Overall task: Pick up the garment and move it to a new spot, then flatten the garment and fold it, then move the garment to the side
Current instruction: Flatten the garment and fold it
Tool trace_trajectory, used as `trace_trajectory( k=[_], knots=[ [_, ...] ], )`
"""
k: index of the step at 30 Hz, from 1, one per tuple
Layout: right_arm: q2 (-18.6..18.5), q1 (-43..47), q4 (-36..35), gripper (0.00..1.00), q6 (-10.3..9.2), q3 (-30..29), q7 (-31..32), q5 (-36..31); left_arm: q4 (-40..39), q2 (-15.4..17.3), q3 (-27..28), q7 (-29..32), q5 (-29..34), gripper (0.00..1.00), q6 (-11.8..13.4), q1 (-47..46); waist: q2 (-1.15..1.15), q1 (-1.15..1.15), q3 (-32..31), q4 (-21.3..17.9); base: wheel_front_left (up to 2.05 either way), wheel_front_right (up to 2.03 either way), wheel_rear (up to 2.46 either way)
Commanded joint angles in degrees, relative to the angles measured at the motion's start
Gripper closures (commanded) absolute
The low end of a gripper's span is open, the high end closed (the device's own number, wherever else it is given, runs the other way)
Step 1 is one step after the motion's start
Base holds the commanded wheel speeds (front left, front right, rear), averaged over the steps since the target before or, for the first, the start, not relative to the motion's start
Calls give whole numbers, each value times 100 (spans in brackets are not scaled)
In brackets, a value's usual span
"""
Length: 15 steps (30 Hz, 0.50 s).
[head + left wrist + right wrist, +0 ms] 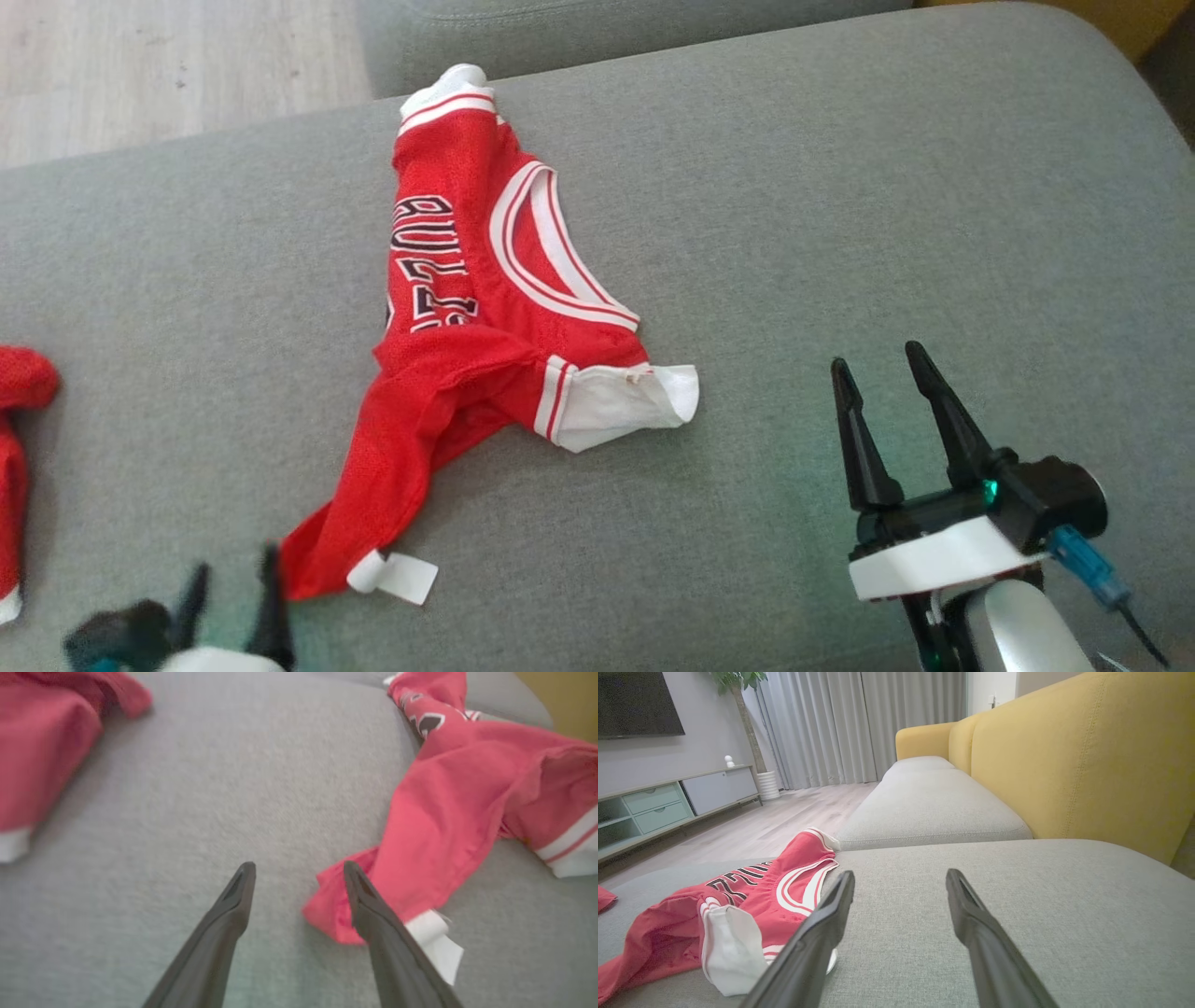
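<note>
A red basketball jersey (467, 317) with white trim and dark lettering lies crumpled on the grey sofa cushion (840, 187), stretched from the far edge toward the near left. My left gripper (233, 569) is open at the bottom left, its right finger beside the jersey's near corner (336, 905) and white tag (437, 947); nothing sits between its fingers. My right gripper (882, 364) is open over bare cushion, well right of the jersey's white-banded corner (625, 401). The jersey (752, 891) lies to the left of the right gripper (900, 879).
A second red garment (19, 448) lies at the cushion's left edge, also at the upper left (51, 737) in the left wrist view. A yellow sofa back (1064, 760) rises on the right, with another grey cushion (929, 807) beyond. Wooden floor (168, 65) lies past the far edge.
</note>
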Motion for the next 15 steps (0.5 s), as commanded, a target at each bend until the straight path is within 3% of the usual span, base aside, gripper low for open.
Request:
trace_trajectory(
  k=[1, 4, 7, 10, 14, 15],
  knots=[
    [-16, -63, -152, 0, 39, 138, -54, -26, -327, 356, 354, -139, 198, 0, 214, -194, 0, 0, 3, -78, 0, 0, 0],
    [-16, -55, -149, 0, 39, 141, -54, -13, -866, 598, 431, -236, 611, 0, 474, -426, 0, 0, 14, -209, 0, 0, 0],
    [-16, -65, -156, 0, 39, 165, -54, 10, -1439, 679, 76, -38, 1110, 0, 399, -950, 0, 0, 41, -362, 0, 0, 0],
    [-16, -114, -156, 0, 39, 231, -54, 43, -1626, 481, -689, 565, 1693, 0, 52, -1768, 0, 0, 90, -543, 0, 0, 0],
    [-16, -203, -166, 0, 39, 282, -54, 107, -1202, -218, -1684, 1388, 2363, 0, -575, -2917, 0, 0, 167, -809, 0, 0, 0],
    [-16, -203, -166, 0, 39, 282, -54, 107, -1202, -218, -1684, 1388, 2363, 0, -575, -2917, 0, 0, 167, -809, 0, 0, 0]
  ],
)
